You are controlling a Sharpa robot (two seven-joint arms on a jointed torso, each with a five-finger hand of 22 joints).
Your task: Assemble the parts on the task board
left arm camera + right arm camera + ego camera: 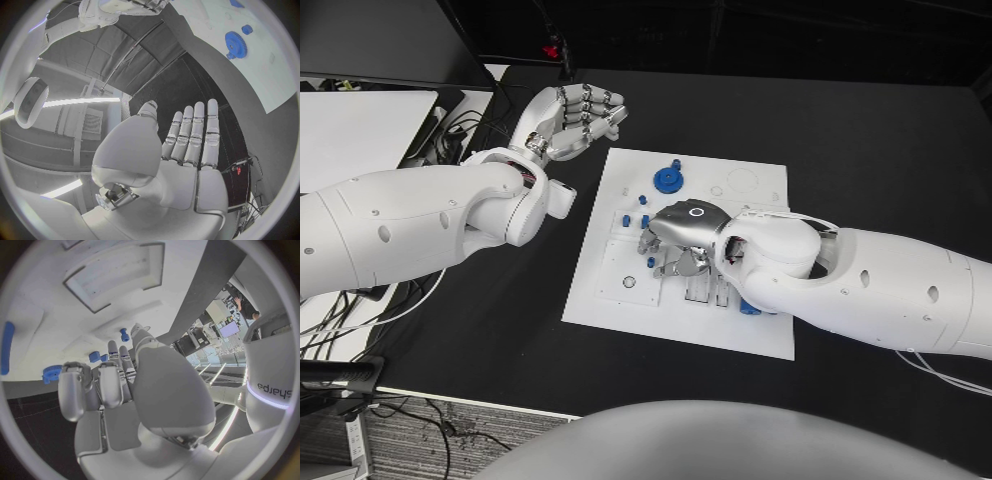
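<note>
- Black table (877,150) carrying a white rectangular task board (747,190) at its middle, cables and a pale sheet lying off at the left edge
- Judged early to midway: a blue toothed gear (669,179) sitting on the board's far end with a small blue peg (676,163) just beside it, several small blue pieces (635,221) loose along the board's left side, another blue piece (750,309) just beside the right forearm
- Empty outlined recesses (740,182) at the far right of the board, so seating work judged still outstanding
- Right robot hand (678,240) low over the board's middle, fingers curled downward near grey slotted fixtures (697,290); cannot tell whether anything is pinched
- Left robot hand (187,145) raised off the board past its far left corner, fingers straight and together in the wrist view, holding nothing
- Right forearm covering the board's near right part, hiding whatever lies there; loose blue pieces close to the working fingers, judged easy to knock
</note>
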